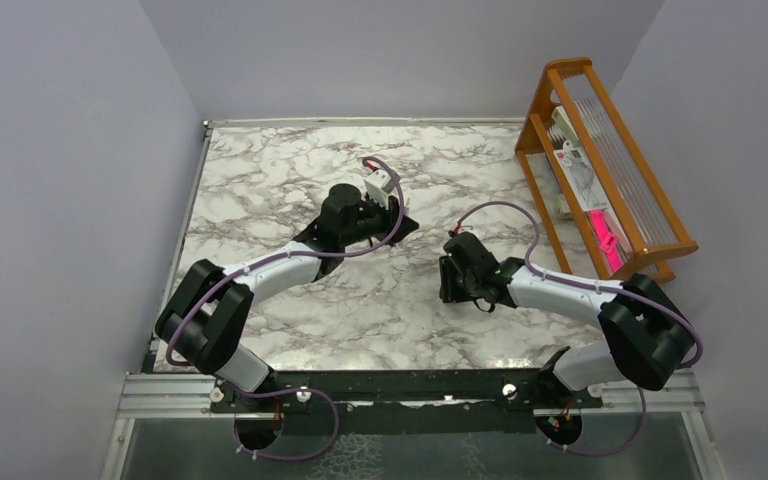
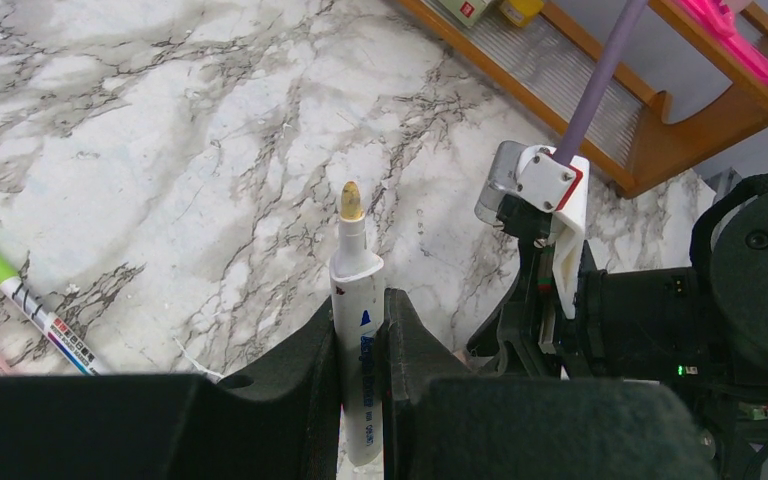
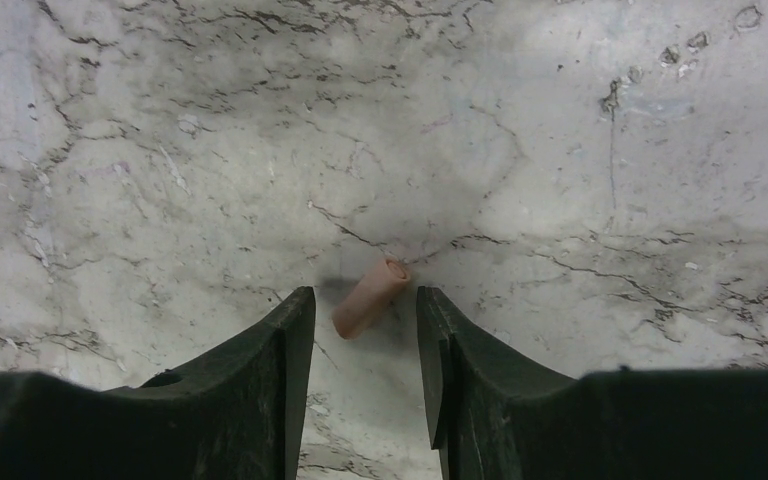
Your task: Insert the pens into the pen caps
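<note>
Tan-orange stubby plastic cap [image 3: 370, 297] lies askew on marble desk [image 3: 560, 150], between right tool's [image 3: 365, 300] wide-spread fingers, untouched. Left tool [image 2: 360, 310] near the cap clamps white-barrelled marker pen [image 2: 352, 290], nib up. Risk: an off-centre close likely rolls cap away.

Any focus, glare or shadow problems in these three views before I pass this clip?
Top external: evenly lit, sharp, no glare on the marble table. Left wrist: the whitish pen is crisp; the fingers are near-black, with little detail. Right wrist: softer and grainy, the tan cap sits in a dim shadow patch yet is readable.
</note>
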Tool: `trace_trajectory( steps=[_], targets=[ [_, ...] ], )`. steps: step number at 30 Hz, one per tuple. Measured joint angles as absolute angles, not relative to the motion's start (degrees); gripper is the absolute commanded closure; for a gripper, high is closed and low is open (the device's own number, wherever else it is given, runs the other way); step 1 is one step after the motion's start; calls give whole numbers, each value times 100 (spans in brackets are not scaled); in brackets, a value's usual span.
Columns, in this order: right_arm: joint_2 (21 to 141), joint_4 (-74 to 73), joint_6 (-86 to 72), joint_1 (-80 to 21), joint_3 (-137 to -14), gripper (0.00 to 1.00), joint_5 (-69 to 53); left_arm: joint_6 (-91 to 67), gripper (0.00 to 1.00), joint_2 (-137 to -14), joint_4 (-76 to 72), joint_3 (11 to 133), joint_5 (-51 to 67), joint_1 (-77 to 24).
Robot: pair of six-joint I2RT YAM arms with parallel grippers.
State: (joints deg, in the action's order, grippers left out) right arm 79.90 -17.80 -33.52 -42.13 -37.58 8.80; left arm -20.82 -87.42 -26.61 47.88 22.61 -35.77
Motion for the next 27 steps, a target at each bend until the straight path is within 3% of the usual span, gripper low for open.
trace_trajectory(
  steps=[7, 12, 20, 27],
  targets=[
    [8162, -1745, -3430, -4320, -3835, 75, 947, -2080, 100, -8720, -2565, 4786, 2241, -3577],
    [8189, -1747, -3483, -4340, -3839, 99, 993, -2080, 100, -8720, -2508, 4786, 2241, -3577],
    [7964, -1684, -3667, -4346, -3828, 99, 961, -2119, 100, -8720, -2502, 4786, 2259, -3577],
    [6388, -1352, -3642, -4342, -3785, 99, 1013, -2353, 100, -8748, -2679, 4779, 2836, -3575]
  ],
)
